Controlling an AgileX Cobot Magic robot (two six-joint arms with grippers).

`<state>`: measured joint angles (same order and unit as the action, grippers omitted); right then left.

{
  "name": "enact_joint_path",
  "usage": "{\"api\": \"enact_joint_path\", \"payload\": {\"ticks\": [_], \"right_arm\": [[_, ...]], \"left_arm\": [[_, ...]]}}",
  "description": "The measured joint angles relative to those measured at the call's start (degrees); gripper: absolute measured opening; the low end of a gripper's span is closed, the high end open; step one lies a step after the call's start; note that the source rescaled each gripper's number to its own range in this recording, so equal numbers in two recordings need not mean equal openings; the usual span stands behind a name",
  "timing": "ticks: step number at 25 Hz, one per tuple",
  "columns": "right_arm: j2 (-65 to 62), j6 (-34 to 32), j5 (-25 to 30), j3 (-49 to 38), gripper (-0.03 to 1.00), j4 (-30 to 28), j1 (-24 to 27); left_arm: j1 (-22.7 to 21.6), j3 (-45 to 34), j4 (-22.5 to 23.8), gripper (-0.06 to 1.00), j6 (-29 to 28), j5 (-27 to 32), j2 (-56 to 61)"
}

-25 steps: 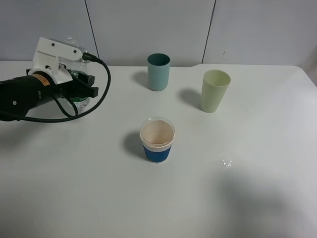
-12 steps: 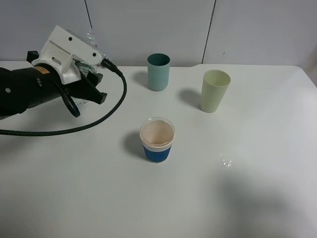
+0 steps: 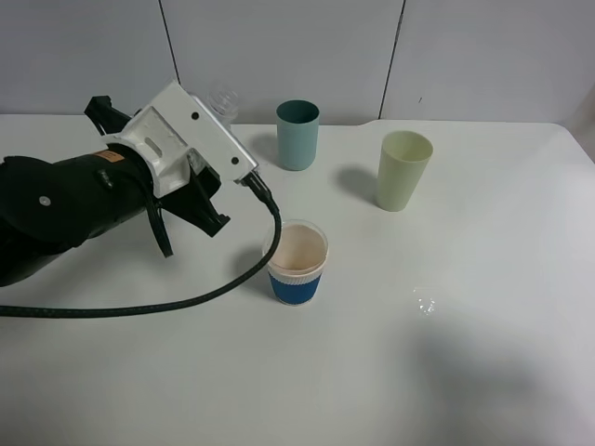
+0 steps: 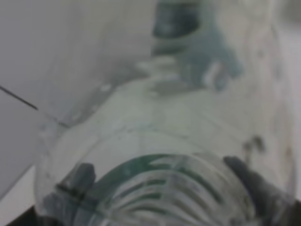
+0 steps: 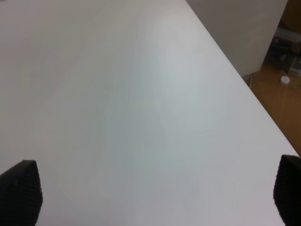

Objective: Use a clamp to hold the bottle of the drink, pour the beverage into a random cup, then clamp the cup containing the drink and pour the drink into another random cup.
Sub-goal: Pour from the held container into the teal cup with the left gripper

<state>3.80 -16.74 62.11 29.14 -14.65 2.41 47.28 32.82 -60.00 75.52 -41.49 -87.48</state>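
My left gripper [image 3: 206,190] is shut on the bottle [image 3: 223,98], a clear plastic one whose upper end pokes out above the white bracket of the black arm. In the left wrist view the bottle [image 4: 160,141] fills the picture, blurred, with its green label low down. The bottle is held in the air just left of the blue-sleeved cup [image 3: 297,263], which stands upright mid-table with a cream inside. The pale yellow-green cup [image 3: 404,170] stands at the back right. My right gripper [image 5: 153,197] is open over bare table and does not show in the exterior view.
A teal cup [image 3: 297,135] stands at the back, behind the blue-sleeved cup. A small clear droplet [image 3: 426,305] lies on the white table [image 3: 483,372] right of centre. The left arm's black cable [image 3: 167,305] loops over the table. The right wrist view shows the table's edge and wooden floor [image 5: 282,89].
The left arm has carried the bottle from the back left corner rightward and forward, up close to the blue-sleeved cup. The cups have not moved.
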Motion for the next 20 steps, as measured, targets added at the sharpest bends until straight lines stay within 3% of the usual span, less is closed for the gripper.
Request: {"api": "enact_joint_path", "payload": {"ticks": [4, 8, 15, 20], "right_arm": [[0.0, 0.0, 0.0, 0.0, 0.95, 0.0, 0.0], [0.0, 0.0, 0.0, 0.0, 0.95, 0.0, 0.0], [0.0, 0.0, 0.0, 0.0, 0.95, 0.0, 0.0], [0.0, 0.0, 0.0, 0.0, 0.95, 0.0, 0.0]], "left_arm": [[4.5, 0.0, -4.07, 0.07, 5.56, -3.15, 0.0], [7.54, 0.0, -5.01, 0.07, 9.68, -3.79, 0.0], [8.8, 0.0, -5.24, 0.07, 12.95, -4.09, -0.21], [8.8, 0.0, -5.59, 0.07, 20.16, -4.26, -3.05]]}}
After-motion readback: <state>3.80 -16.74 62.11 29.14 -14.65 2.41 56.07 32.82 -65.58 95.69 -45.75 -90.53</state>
